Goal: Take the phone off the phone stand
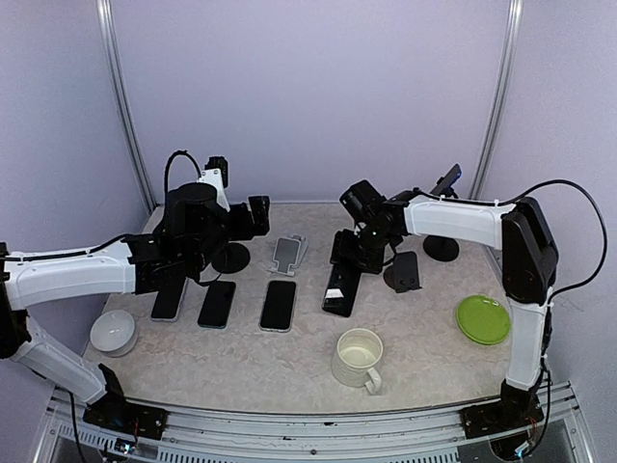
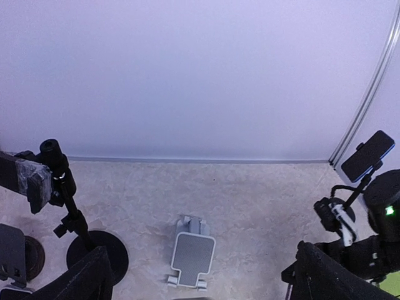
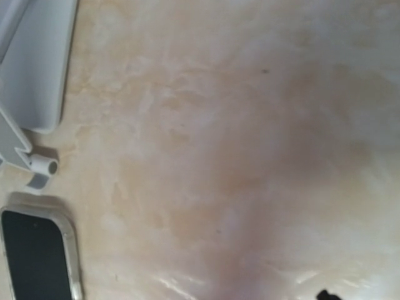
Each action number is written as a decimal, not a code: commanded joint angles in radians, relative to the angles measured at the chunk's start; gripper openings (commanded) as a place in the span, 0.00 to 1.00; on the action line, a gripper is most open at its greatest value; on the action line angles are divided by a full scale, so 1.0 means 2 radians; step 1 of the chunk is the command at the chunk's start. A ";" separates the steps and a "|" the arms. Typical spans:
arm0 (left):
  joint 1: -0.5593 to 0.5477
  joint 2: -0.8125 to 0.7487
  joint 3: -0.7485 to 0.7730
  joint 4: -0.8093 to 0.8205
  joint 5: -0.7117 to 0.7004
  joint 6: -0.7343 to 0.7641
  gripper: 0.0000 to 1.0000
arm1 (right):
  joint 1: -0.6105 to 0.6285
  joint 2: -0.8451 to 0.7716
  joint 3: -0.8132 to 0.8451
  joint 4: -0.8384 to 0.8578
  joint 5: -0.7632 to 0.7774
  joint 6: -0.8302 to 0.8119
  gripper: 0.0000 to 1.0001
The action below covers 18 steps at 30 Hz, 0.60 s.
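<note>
A dark phone (image 1: 446,178) is clamped, tilted, at the top of a black pole stand (image 1: 442,248) at the back right; the left wrist view shows this phone (image 2: 369,154) at its right edge. My right gripper (image 1: 349,253) holds the upper end of another dark phone (image 1: 339,291), slanted low above the table. Its wrist view shows blurred tabletop, with part of a grey stand and a phone at the left edge, but its jaws and grip are hidden. My left gripper (image 1: 258,217) is open with nothing in it, its fingers (image 2: 94,275) wide apart above an empty grey folding stand (image 2: 190,253).
Three phones lie flat in a row (image 1: 217,304) left of centre. There is an empty black clamp stand (image 1: 231,258) at the back left and a small black stand (image 1: 403,272) by the right arm. Near the front are a white bowl (image 1: 113,331), a mug (image 1: 358,357) and a green plate (image 1: 483,318).
</note>
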 commanded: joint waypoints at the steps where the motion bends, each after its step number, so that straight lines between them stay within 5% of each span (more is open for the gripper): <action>1: -0.008 -0.031 -0.046 0.085 0.034 0.041 0.99 | 0.015 0.042 0.055 -0.044 0.009 0.003 0.58; 18: -0.009 -0.066 -0.098 0.125 0.038 0.031 0.99 | 0.031 0.164 0.178 -0.152 0.003 -0.027 0.59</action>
